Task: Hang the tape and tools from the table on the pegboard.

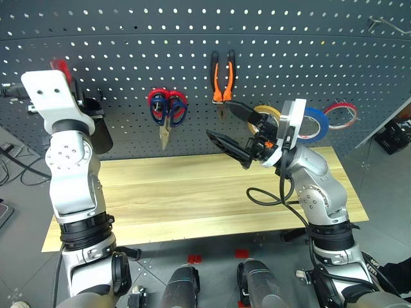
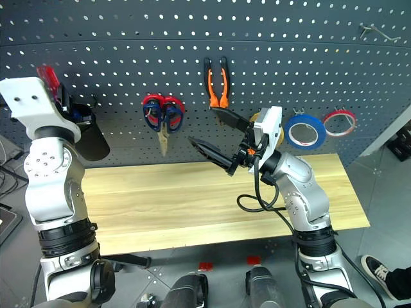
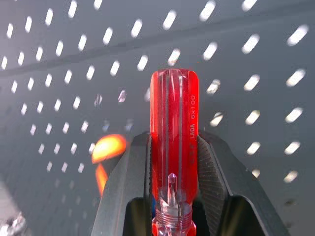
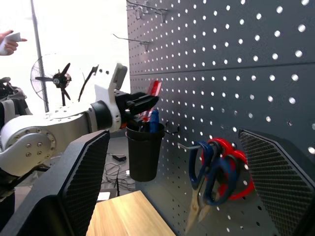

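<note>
My left gripper is shut on the small red-handled screwdriver, held close to the dark pegboard at its left side, just above a black cup. The right wrist view shows that screwdriver over the cup. My right gripper stands open and empty above the wooden table. On the pegboard hang the blue-handled scissors, the orange pliers and the blue tape.
Red-handled scissors hang together with the blue pair. A red roll hangs right of the blue tape, and a yellow roll sits partly behind my right gripper. A blue screwdriver stands in the cup. A bare hook sits top right.
</note>
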